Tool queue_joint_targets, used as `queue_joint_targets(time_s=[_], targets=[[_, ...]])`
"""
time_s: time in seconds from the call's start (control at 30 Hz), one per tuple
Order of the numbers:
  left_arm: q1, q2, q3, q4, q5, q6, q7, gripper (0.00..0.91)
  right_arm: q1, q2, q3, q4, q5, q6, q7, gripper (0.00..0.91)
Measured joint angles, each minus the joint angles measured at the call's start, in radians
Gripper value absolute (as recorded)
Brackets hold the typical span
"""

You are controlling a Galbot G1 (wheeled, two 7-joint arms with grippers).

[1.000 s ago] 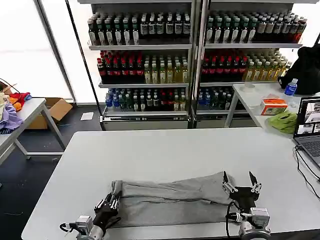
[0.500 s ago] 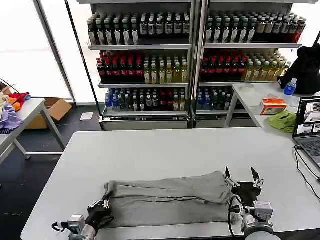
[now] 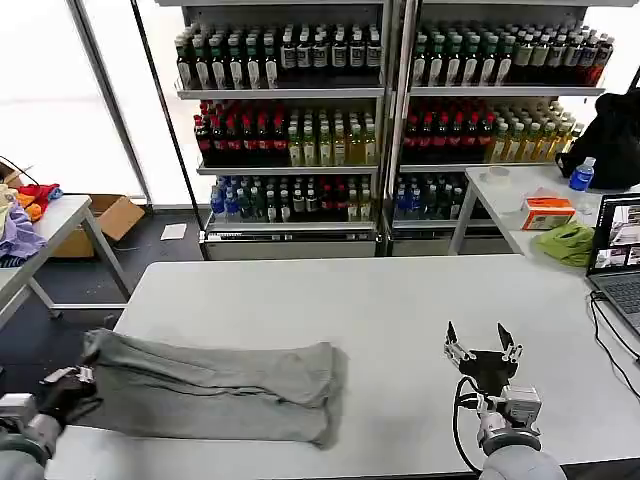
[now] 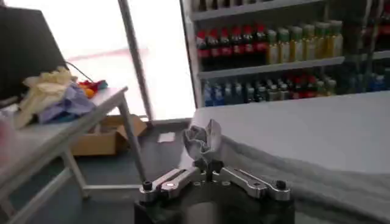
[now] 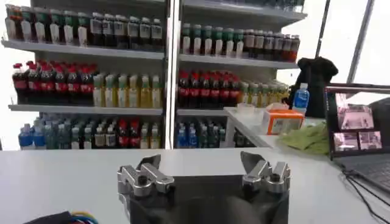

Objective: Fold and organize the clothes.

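Note:
One of the clothes, a light grey garment (image 3: 215, 385), lies in a long folded band on the left half of the white table (image 3: 400, 300). Its left end hangs past the table's left edge. My left gripper (image 3: 72, 384) is at that end, shut on a bunched corner of the grey cloth (image 4: 203, 137); in the left wrist view the gripper (image 4: 208, 164) has its jaws closed together. My right gripper (image 3: 481, 339) stands open near the table's front right, apart from the garment, with nothing between its fingers (image 5: 149, 163).
A laptop (image 3: 620, 250) and its cables sit at the table's right edge. A side table behind holds a lime-green cloth (image 3: 567, 243) and an orange box (image 3: 547, 213). Another table at left carries coloured garments (image 3: 20, 235). Bottle shelves (image 3: 380, 130) stand behind.
My left gripper has drawn the grey garment far to the left across the table, away from the right gripper. The right gripper has stayed open in about the same place.

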Motion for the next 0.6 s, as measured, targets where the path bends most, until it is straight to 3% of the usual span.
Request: queue_joint_targets(time_s=[0.3,0.6], targets=[[-0.025,0.056,-0.037,0.010,0.002,0.008,-0.006,0.000,0.023,0.011,-0.006,-0.021,-0.006,0.007,-0.008,0.907],[-0.016,-0.056,0.095,-0.110,0.089,0.010,-0.020,0.000,0.001,0.024,0.003,-0.006,-0.030,0.008,-0.011,0.907]])
